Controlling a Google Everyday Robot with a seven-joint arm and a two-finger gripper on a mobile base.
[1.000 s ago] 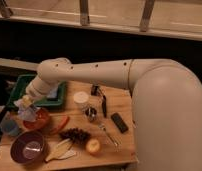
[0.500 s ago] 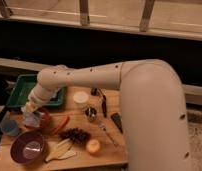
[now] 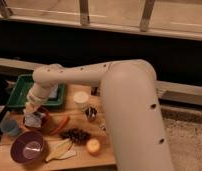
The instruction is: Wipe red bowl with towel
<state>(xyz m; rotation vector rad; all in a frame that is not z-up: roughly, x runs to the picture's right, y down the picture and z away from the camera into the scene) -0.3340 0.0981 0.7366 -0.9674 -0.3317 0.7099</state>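
Note:
The red bowl [image 3: 44, 121] sits at the left of the wooden table, mostly covered from above. My gripper [image 3: 33, 113] hangs at the end of the white arm, directly over the bowl. It is shut on a pale towel [image 3: 33, 120], which is pressed down into the bowl. Only the bowl's right rim shows past the towel.
A green tray [image 3: 20, 91] lies behind the bowl. A blue cup [image 3: 11, 129] stands to its left and a purple bowl [image 3: 27, 149] in front. A red pepper [image 3: 60, 125], dark grapes [image 3: 76, 135], an orange fruit [image 3: 93, 146], a white jar [image 3: 81, 99] and a metal cup [image 3: 91, 114] lie to the right.
The gripper with the towel has come down and a little forward, from beside the green tray into the red bowl. The arm now bends more steeply.

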